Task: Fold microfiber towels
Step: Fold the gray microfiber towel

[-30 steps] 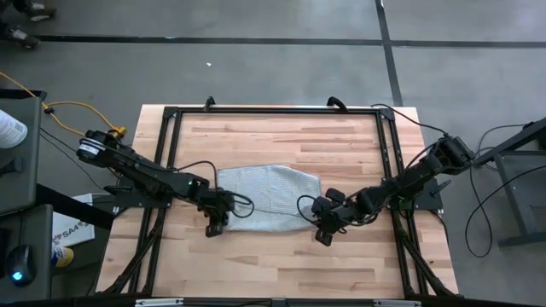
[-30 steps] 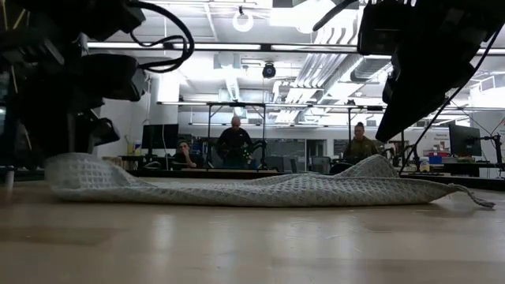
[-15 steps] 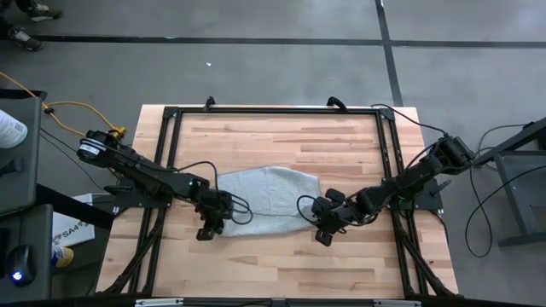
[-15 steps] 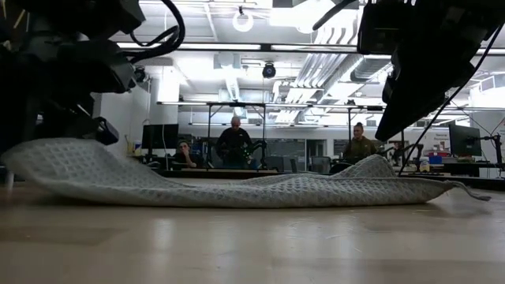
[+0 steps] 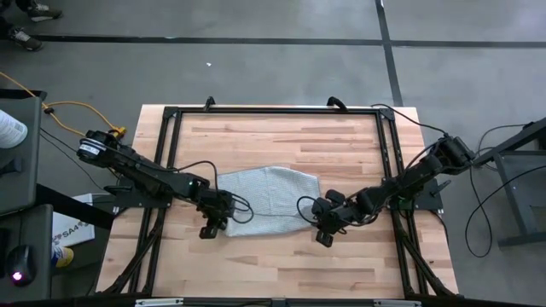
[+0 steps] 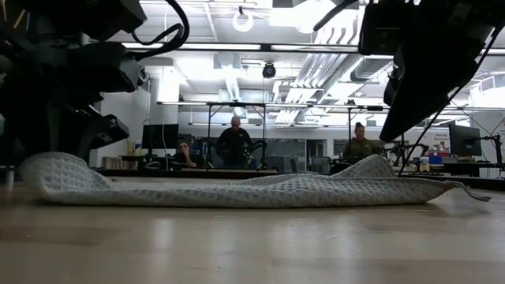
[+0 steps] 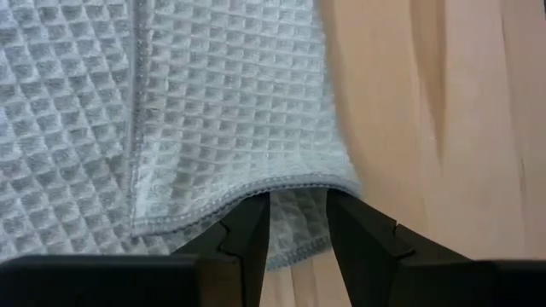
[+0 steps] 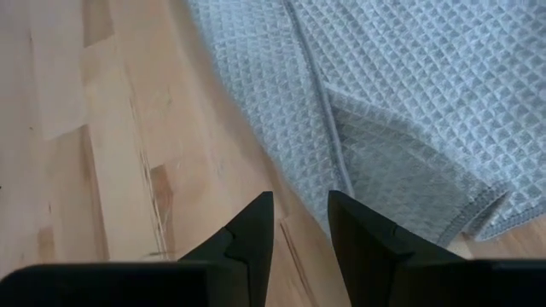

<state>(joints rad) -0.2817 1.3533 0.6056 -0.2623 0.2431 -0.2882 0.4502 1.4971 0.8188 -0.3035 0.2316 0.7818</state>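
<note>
The light grey-blue waffle towel (image 5: 269, 200) lies spread across the middle of the wooden table (image 5: 273, 264). In the low view it is mostly flat (image 6: 260, 191). Its left end (image 6: 47, 170) humps up, and its right corner (image 6: 473, 193) rests on the wood. My left gripper (image 5: 212, 227) is at the towel's near left corner, with cloth between its fingers (image 7: 299, 226). My right gripper (image 5: 323, 236) hovers low at the near right edge, slightly open and empty (image 8: 300, 226). Wood shows between its fingers and the towel's hem (image 8: 328, 162) lies just beside them. My left gripper has its two fingers part open at the towel's near left corner (image 7: 299, 209). A folded-over hemmed layer lies on a second layer there. The fingers slant down from the table's left side. The corner sits a little above the wood and the rest lies on the table.
A black rail frame (image 5: 171, 153) runs around the tabletop, and cables trail from both arms. Bare wood lies toward the near edge (image 5: 273, 273) and the far edge (image 5: 273, 136). People (image 6: 235, 142) sit and stand in the room far behind the table.
My left gripper drew the towel's left end a little toward the table's left edge and lifted it. It then came back slightly and lowered it. That end now sits farther left than a second ago, as a low hump. The towel's right part stayed put.
</note>
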